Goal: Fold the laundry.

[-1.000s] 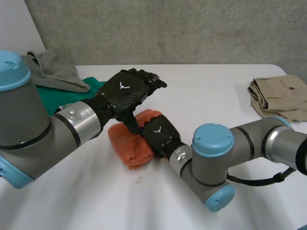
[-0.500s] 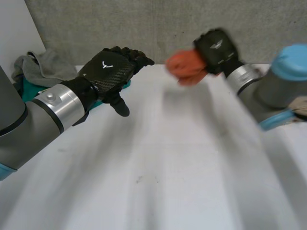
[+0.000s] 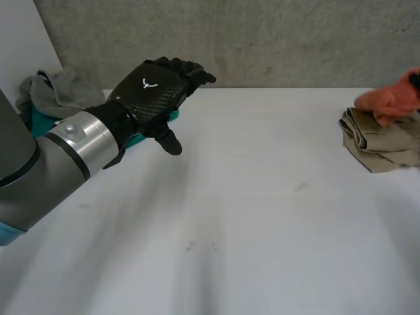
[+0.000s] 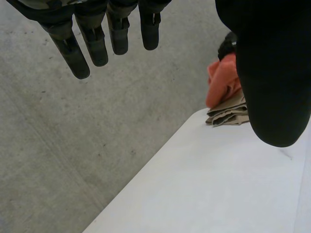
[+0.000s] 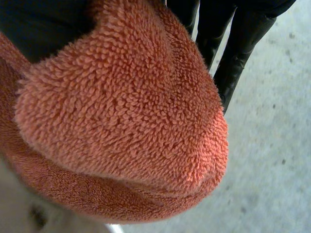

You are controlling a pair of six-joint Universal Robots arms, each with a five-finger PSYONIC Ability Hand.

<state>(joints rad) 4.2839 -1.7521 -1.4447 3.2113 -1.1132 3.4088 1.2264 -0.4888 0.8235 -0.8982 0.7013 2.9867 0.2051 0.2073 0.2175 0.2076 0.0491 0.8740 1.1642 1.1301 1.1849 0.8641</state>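
Note:
My right hand [image 5: 238,43] is shut on a folded orange towel [image 5: 126,116], which bulges out of its palm. In the head view the orange towel [image 3: 390,98] hangs at the table's far right, just over a folded khaki garment [image 3: 377,141]. My left hand [image 3: 154,92] hovers open above the table's back left, fingers straight and thumb pointing down, holding nothing. Its wrist view has the straight fingers [image 4: 97,39] and, far beyond them, the orange towel [image 4: 222,85] on top of the khaki garment [image 4: 228,114].
A crumpled grey cloth [image 3: 62,92] and a green cloth [image 3: 39,121] lie at the back left corner behind my left arm. The white table [image 3: 249,216] stretches between the two hands. A concrete wall stands behind it.
My right hand lifted the orange towel from the table's middle and swung it to the far right, over the khaki garment. My left hand rose a little and stayed open.

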